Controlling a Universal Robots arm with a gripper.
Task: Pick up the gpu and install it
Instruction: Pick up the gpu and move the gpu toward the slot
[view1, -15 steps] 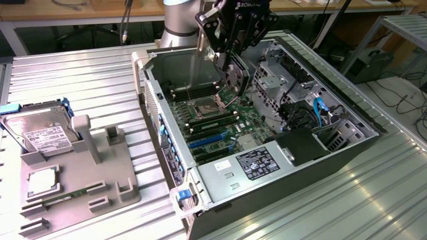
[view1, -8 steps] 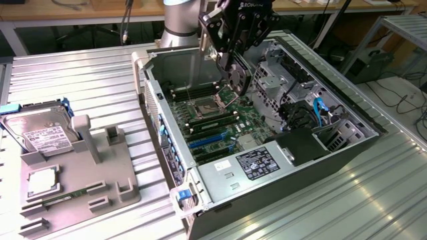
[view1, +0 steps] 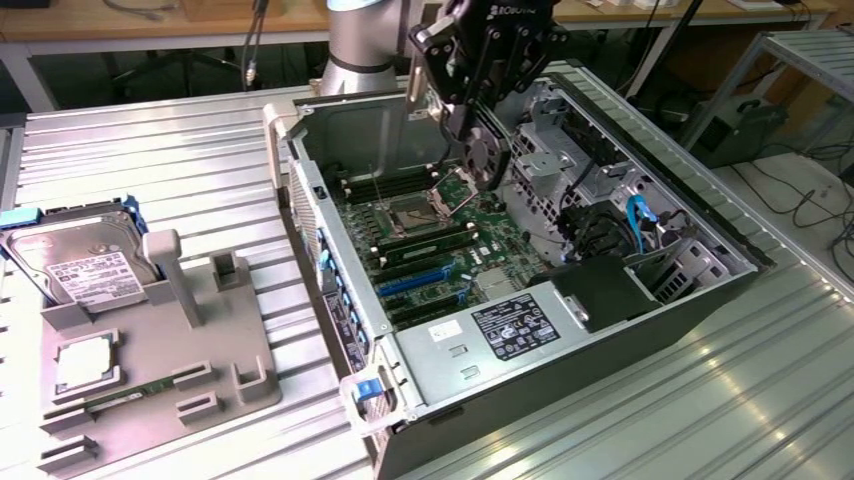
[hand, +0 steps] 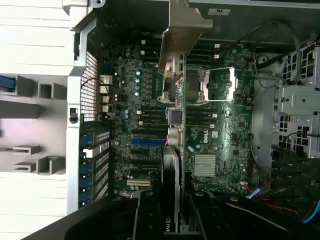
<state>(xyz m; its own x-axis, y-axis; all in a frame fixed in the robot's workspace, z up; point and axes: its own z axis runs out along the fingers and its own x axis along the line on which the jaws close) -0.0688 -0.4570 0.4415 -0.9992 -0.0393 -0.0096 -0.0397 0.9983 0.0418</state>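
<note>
- My hand (view1: 470, 110) is clenched on the gpu (view1: 483, 160). One black finger (hand: 150, 220) is on each flat side of the card.
- The gpu stands on its thin edge & hangs down from my hand, inside the open pc case (view1: 694, 300).
- It's over the green main board (view1: 441, 230), close to the square chip socket (view1: 407, 212).
- Its long silver bracket (view1: 420, 90) is at the end toward the exterior view's left.
- In the wrist view I look down along the gpu (hand: 172, 120). The bracket (hand: 182, 30) is at the far end and my hand (hand: 175, 222) is at the near end.
- The card isn't in a slot yet. The blue slots (view1: 420, 278) are lower on the board, nearer the camera than the card.
- A gray box w/ a black label (view1: 514, 325) sits in the near end of the case.
- The case lies on its side on the ribbed metal bench (view1: 160, 150).
- On the exterior view's left is a gray holder tray (view1: 160, 370), apart from the case.
- A hard drive (view1: 80, 265) w/ a white label leans in the tray's far end.
- A square silver chip (view1: 83, 360) lies flat on the tray.
- A thin green memory stick (view1: 134, 390) lies just beside the chip.
</note>
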